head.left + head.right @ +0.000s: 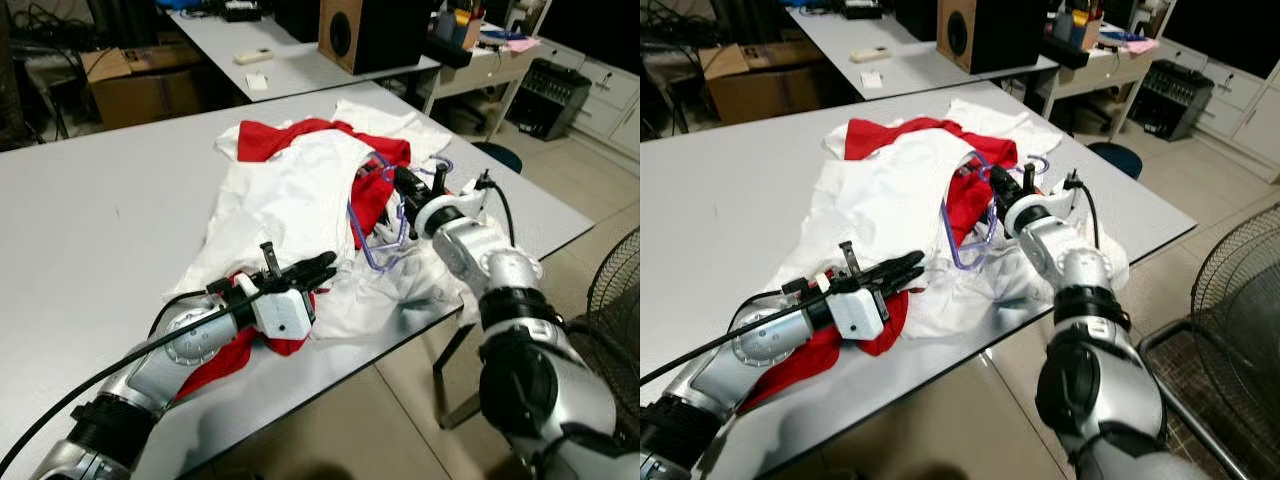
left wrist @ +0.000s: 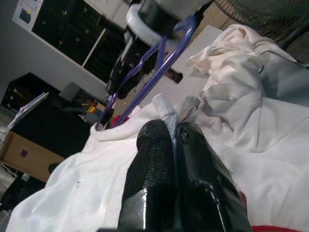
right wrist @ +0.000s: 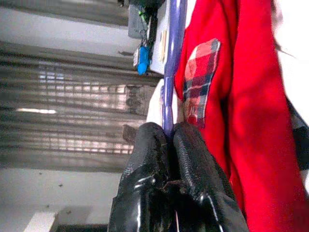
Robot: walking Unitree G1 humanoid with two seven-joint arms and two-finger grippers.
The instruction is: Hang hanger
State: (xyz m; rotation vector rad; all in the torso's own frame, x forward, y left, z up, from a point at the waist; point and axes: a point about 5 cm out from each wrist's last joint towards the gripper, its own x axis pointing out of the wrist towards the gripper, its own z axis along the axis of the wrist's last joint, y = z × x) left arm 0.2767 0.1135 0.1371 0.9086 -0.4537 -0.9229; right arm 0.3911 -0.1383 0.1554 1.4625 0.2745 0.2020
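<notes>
The left gripper (image 1: 318, 268) lies low on the table (image 1: 90, 230), pinching the white shirt (image 1: 290, 190). Farther off, the bent right gripper (image 3: 166, 133) squeezes the purple hanger (image 1: 372, 235), which hangs above the pile by a red shirt (image 1: 375, 195).

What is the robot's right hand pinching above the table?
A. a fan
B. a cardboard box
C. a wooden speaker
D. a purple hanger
D: in the right wrist view the black fingers of the right gripper are closed on the thin bar of the purple hanger, next to the red garment on the table.
</notes>
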